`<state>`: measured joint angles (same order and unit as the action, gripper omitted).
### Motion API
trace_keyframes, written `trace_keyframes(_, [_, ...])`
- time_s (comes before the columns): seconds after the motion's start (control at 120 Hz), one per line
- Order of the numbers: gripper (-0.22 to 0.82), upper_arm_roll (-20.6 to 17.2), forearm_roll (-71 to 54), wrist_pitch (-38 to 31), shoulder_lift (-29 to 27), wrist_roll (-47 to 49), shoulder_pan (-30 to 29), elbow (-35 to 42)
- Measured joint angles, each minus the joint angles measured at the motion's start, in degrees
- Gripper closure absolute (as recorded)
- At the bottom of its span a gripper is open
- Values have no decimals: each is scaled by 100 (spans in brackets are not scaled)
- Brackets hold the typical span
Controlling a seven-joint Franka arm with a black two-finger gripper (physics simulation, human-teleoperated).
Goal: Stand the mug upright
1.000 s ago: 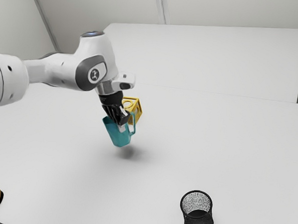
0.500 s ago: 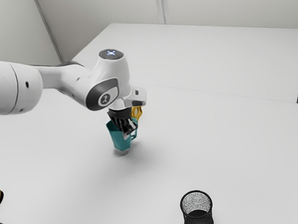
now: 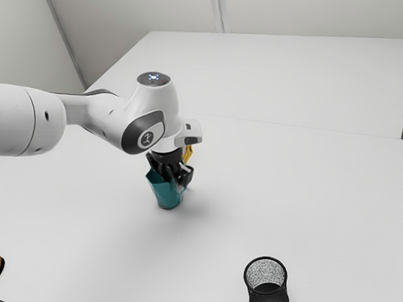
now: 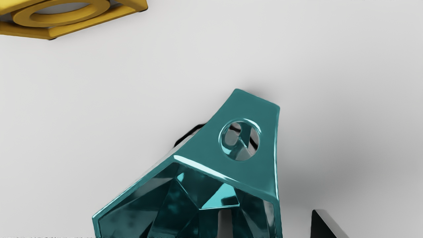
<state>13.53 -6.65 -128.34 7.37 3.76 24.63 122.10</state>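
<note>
The teal mug (image 3: 167, 196) is standing mouth up on the white table (image 3: 287, 196), beneath the black gripper (image 3: 174, 183), while a yellow openwork block (image 4: 99, 19) is resting near it. The fingers (image 4: 225, 226) are standing apart astride the mug's wall, one reaching inside, the other staying clear outside, gripping nothing.

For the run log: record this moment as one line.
mug: looks upright, opening up | gripper: open, one finger inside mug, one outside | yellow block: near mug | black mesh cup: upright, apart
</note>
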Motion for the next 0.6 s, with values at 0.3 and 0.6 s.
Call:
trace_keyframes(0.3, [11,-259,157,604,-627,155,-92,-624])
trace_keyframes(0.6, [3,-1161,587,1616,-401,-648,-1413,-2028])
